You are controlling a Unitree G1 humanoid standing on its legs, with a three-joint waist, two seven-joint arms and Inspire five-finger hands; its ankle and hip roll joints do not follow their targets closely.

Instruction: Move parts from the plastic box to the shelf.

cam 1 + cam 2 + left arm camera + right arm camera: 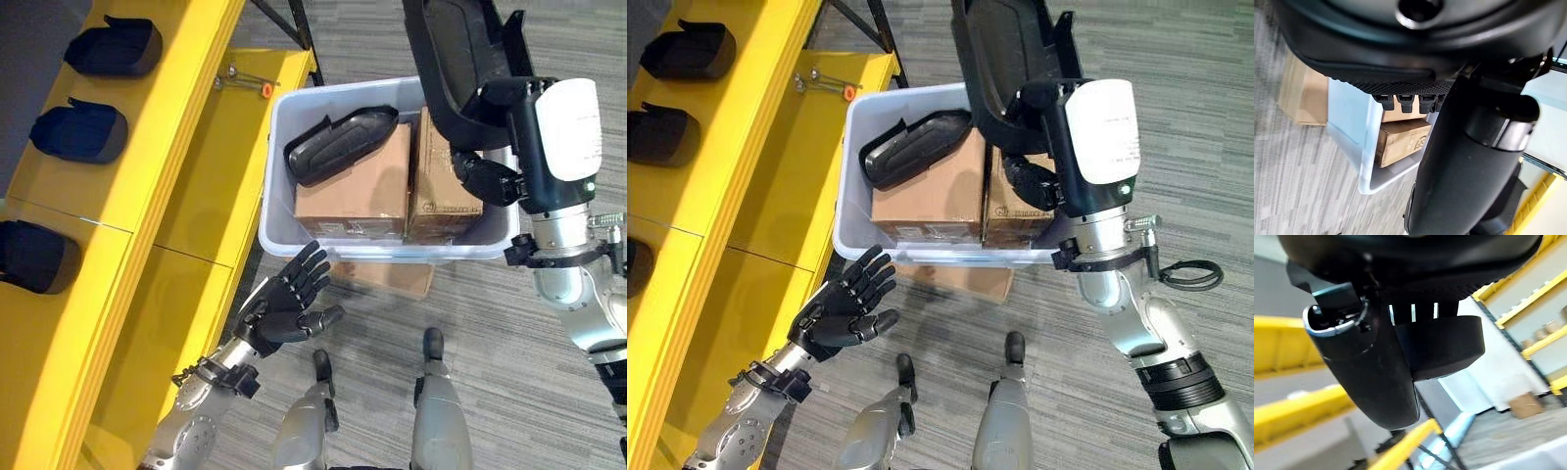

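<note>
Now the right hand [490,176] grips one long, curved black plastic part [456,59], raised above the pale plastic box [284,186]. A second black moulded part [338,145] lies on the left one of two brown cardboard cartons [358,191] inside. At nine o'clock, three parts [78,132] rest on the yellow shelf [147,176]. The left hand [284,304] is open at six o'clock; its wrist view shows the box's rounded corner.

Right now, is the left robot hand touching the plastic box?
Apart. In the left eye view the open left robot hand hovers below the box, with its fingertips overlapping the box's lower edge in the picture.
</note>
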